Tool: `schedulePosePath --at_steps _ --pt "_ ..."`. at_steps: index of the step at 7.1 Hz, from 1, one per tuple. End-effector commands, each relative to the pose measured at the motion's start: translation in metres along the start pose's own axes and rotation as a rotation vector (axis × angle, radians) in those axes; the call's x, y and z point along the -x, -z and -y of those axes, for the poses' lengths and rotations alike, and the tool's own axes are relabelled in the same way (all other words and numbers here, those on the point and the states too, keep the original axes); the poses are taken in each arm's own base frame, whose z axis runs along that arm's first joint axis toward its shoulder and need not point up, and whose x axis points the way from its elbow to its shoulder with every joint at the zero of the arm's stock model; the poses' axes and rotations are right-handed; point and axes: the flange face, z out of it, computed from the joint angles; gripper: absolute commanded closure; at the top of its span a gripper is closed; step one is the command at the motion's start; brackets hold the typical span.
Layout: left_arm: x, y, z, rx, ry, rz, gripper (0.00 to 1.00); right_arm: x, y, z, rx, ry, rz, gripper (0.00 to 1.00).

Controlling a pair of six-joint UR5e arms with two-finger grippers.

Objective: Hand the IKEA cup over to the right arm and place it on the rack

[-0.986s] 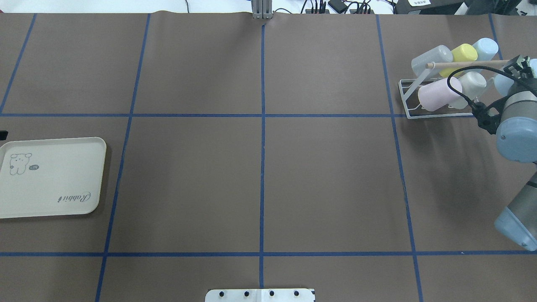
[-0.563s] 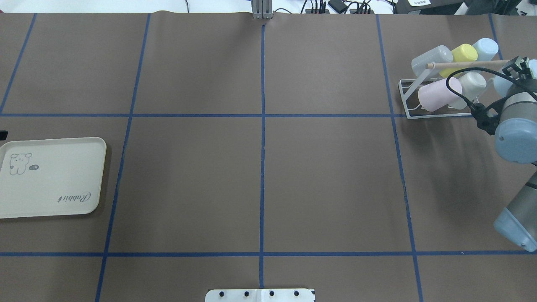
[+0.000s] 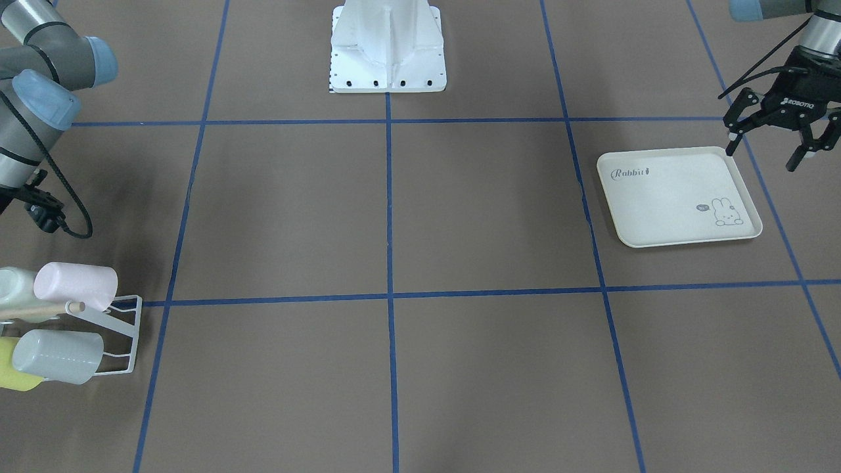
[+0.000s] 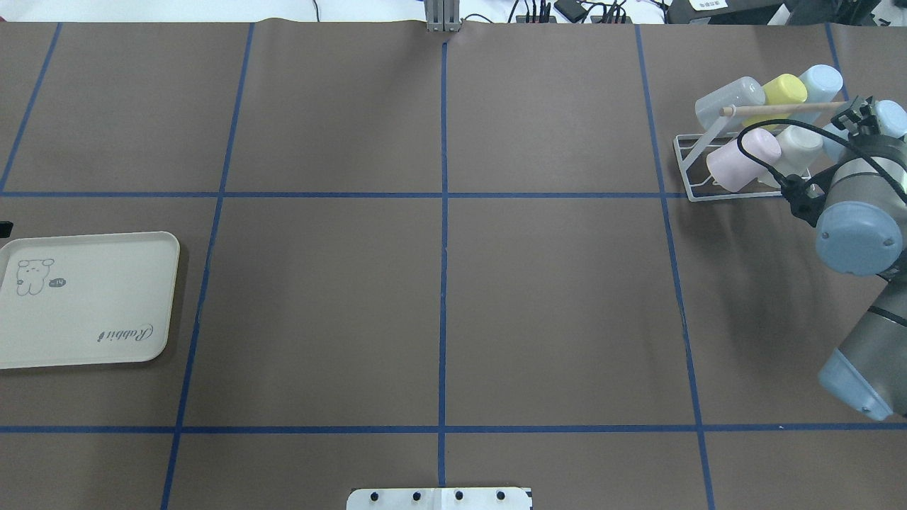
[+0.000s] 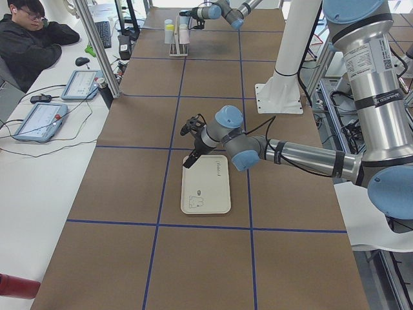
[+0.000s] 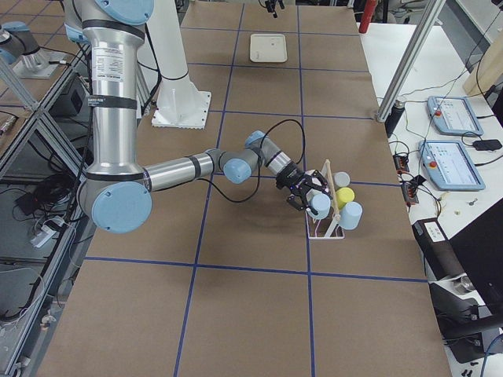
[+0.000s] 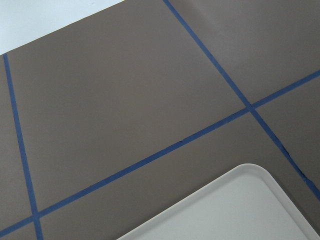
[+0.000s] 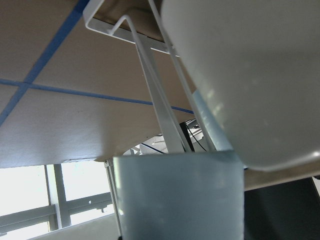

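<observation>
Although the right gripper's grip could not be confirmed, the work was judged to be at the placing stage. On the taped brown table (image 4: 439,283), the right arm (image 4: 854,234) reached to the far right corner, where the rack (image 4: 680,159) stood. The cream tray (image 3: 657,197) lay well apart at the opposite end. The rack carried a pink cup (image 4: 733,159), a white cup (image 4: 799,145), a grey cup (image 4: 730,99) and a yellow cup (image 4: 783,91), all tilted on prongs about the wooden rod (image 4: 779,108). The light-blue cup (image 4: 891,117), taken to be the task's item, sat at the rack's right end, just beside the white cup. The right gripper (image 6: 308,193) was right at that cup. Its wrist camera showed the cup close below the lens, but no fingers, so grip or release could not be told. The left gripper (image 3: 762,154) hung over the tray's corner nearest the robot, fingers spread wide and holding nothing. The next move was judged to call for confirming the cup was seated on its prong. The fingers would then part, if closed, and the arm back out along the prong line, clear of the white cup and the rod.
</observation>
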Motion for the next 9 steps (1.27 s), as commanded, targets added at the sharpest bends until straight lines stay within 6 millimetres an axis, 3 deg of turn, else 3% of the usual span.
schedulePosePath --at_steps 1,2,4,6,7,8,9 --pt "0.0 -0.001 0.0 0.001 0.001 0.001 0.0 -0.004 0.0 -0.001 0.009 -0.002 -0.007 1.0" --pt "0.001 -0.002 -0.001 0.003 0.001 0.002 0.0 -0.004 -0.001 0.0 0.013 0.001 -0.006 1.0" --pt "0.0 -0.001 0.0 0.002 0.001 0.0 0.0 0.004 -0.012 0.009 0.027 0.023 0.011 0.89" --pt "0.001 -0.001 0.0 0.001 0.001 0.001 0.0 0.008 -0.012 0.02 0.046 0.046 0.003 0.84" --pt "0.0 -0.001 0.0 0.0 0.0 0.0 0.0 0.005 -0.01 0.024 0.041 0.048 -0.001 0.76" --pt "0.0 -0.001 0.0 0.0 0.0 0.0 0.0 0.006 -0.009 0.026 0.038 0.051 -0.003 0.51" --pt "0.001 -0.002 -0.001 0.003 -0.001 0.001 0.0 0.005 -0.009 0.026 0.036 0.048 -0.006 0.01"
